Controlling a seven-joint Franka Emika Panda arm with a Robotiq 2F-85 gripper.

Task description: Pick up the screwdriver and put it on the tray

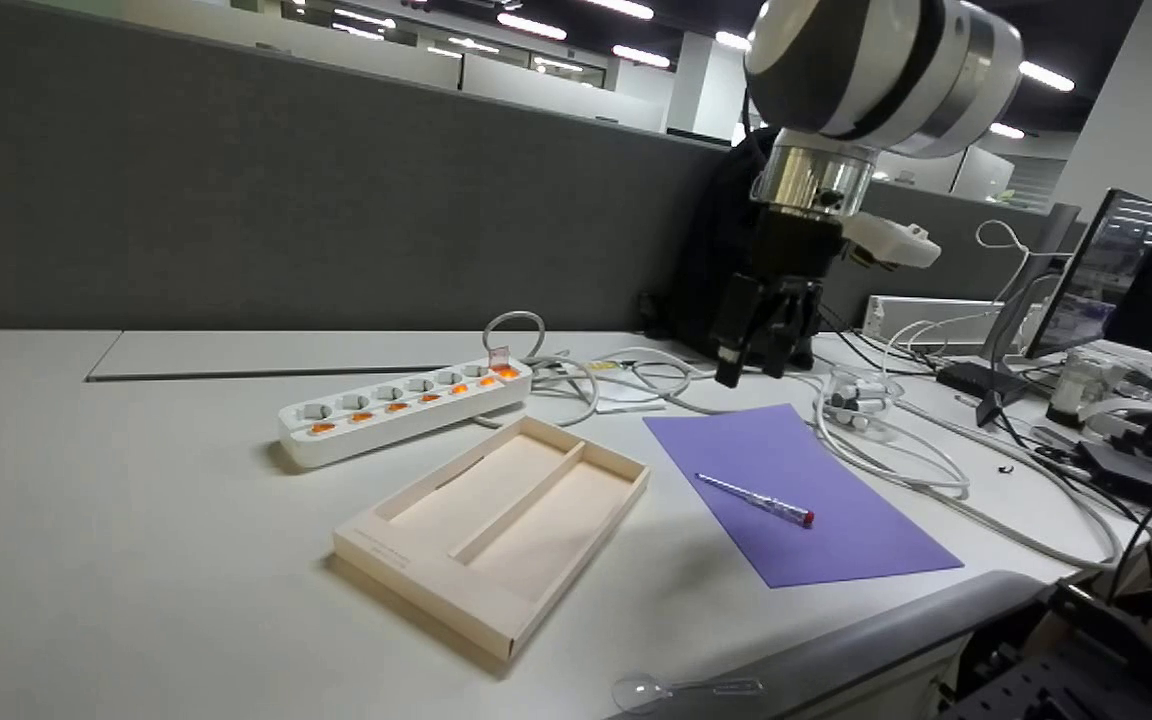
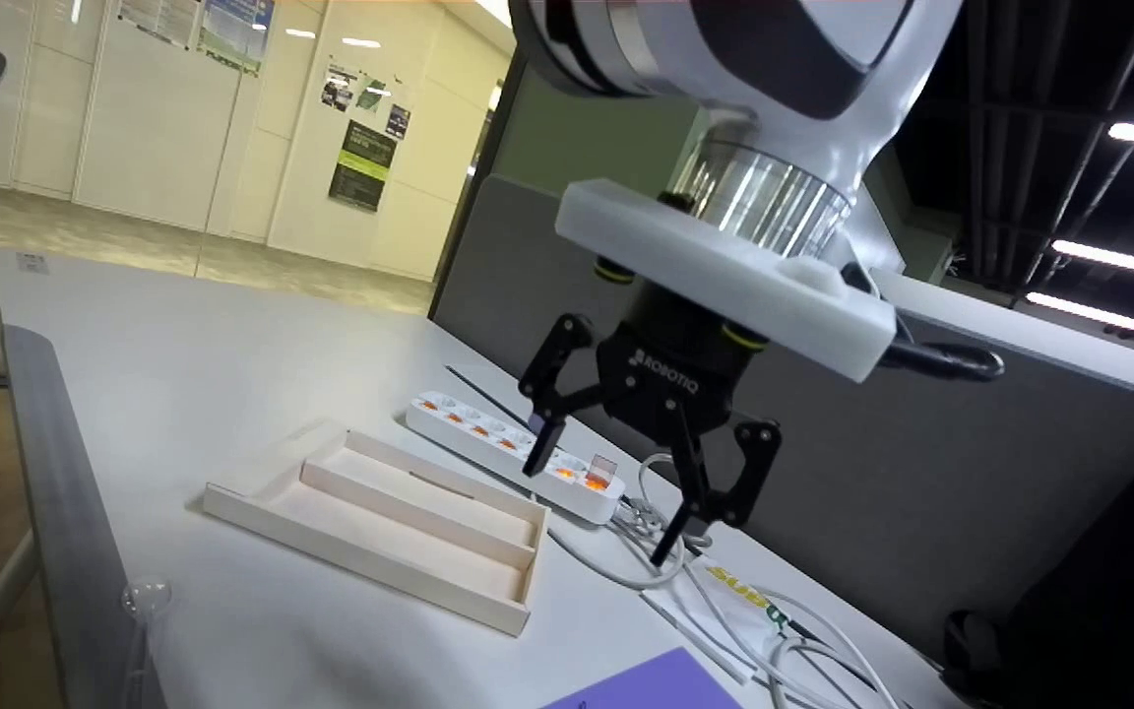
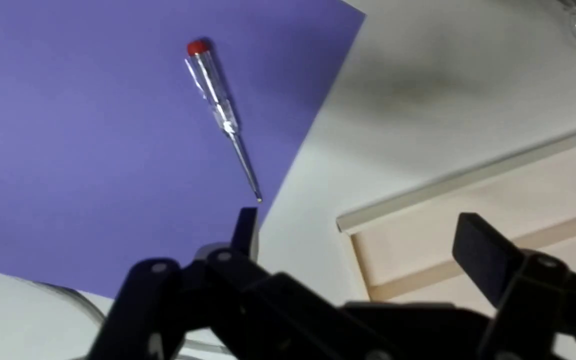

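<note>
Screwdriver (image 1: 774, 505) lies on sheet (image 1: 811, 460) near front edge of table (image 1: 186, 530); spoon (image 1: 641, 692) sits at that edge. Tray (image 1: 551, 510) sits beside sheet. Power strip (image 1: 411, 420) lies between tray and back edge, where partition (image 1: 336, 210) stands.

Red-capped screwdriver (image 3: 226, 120) near divided tray (image 1: 521, 502)

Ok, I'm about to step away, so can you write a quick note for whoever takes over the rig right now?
Black two-fingered claw: open, holding nothing, raised above the white tabletop.
Clear-handled, red-capped screwdriver: lying on the flat purple rectangular sheet.
Shallow beige wooden tray with two long compartments: beside the sheet, not touching it.
Done: nothing yet; screwdriver ungrasped.
Left: grasp the screwdriver, lift it, set it on the tray.
</note>
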